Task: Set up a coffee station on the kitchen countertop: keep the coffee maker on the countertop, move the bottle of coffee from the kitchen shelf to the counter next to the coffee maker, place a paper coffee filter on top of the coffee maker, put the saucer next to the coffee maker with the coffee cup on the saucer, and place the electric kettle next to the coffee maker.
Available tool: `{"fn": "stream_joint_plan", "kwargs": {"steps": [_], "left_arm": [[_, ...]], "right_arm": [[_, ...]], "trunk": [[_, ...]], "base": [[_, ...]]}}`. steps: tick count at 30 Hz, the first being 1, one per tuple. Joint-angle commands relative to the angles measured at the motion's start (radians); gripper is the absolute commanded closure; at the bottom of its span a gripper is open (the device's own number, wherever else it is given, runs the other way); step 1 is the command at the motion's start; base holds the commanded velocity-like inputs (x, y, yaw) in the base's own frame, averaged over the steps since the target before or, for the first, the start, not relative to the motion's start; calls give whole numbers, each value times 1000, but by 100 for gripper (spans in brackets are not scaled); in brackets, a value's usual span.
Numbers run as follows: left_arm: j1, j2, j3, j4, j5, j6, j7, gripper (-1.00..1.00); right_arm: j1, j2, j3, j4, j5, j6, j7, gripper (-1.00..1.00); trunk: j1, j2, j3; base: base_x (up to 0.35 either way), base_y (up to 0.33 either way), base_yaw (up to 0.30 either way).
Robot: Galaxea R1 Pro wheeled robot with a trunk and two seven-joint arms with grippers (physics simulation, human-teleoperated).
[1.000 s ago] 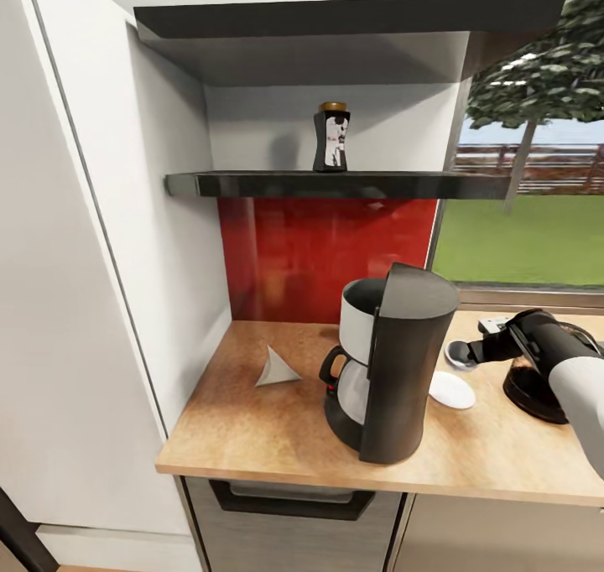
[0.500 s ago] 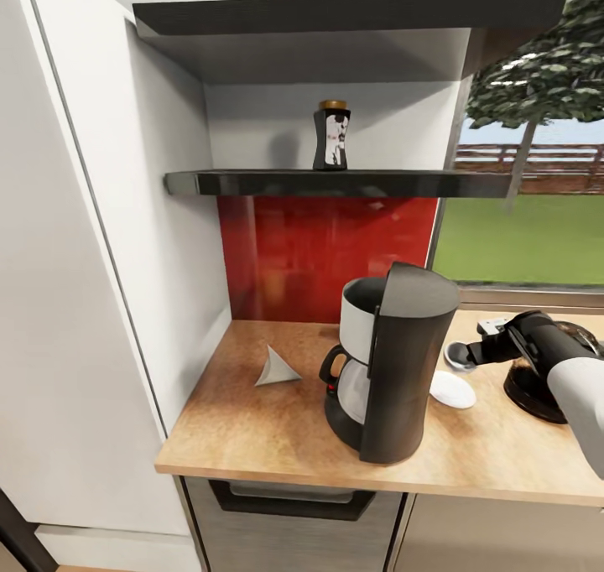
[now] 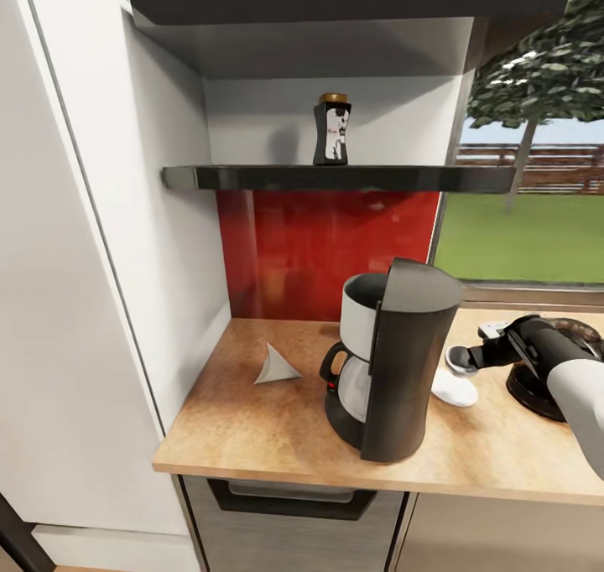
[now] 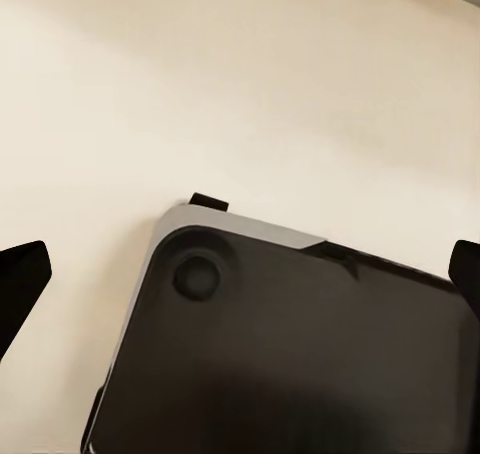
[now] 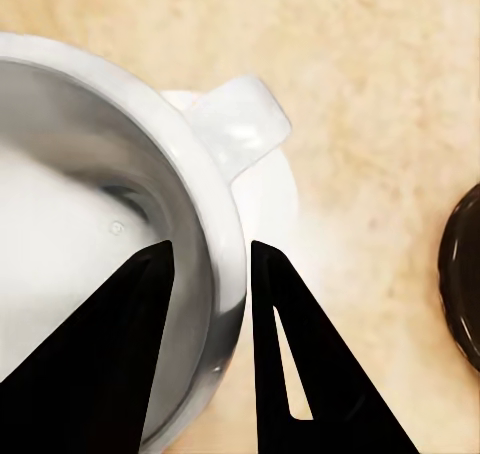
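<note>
Coffee cup (image 5: 90,244) hangs just above the saucer (image 3: 454,388), beside the coffee maker (image 3: 394,362), its rim pinched between the right gripper (image 5: 210,274) fingers, probably for setting down. Left gripper fingers stand apart, holding nothing.

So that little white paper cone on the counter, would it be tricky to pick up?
Probably. The paper filter looks thin and hollow, so a claw would likely crush it. It seems very light, so a nudge might slide it across the countertop.

1. You get bright, even daylight from the window (image 3: 528,211).
2. You see soft shadows beneath the shelf (image 3: 335,177); the backsplash (image 3: 323,253) shows faint glare.
3. Your wrist views look softly blurred.
</note>
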Motion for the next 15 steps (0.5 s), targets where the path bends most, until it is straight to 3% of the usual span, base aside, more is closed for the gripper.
{"fn": "stream_joint_plan", "kwargs": {"steps": [1,15], "left_arm": [[0,0,-1,-1,3,-2,1,-100],[1,-1,-1,-1,2,-2,1,-100]], "right_arm": [[-1,0,1,-1,7,3,10,100],[-1,1,1,3,7,2,4,100]], "trunk": [[4,-9,-5],[58,-107,-49]], "base": [[0,0,0],[0,0,0]]}}
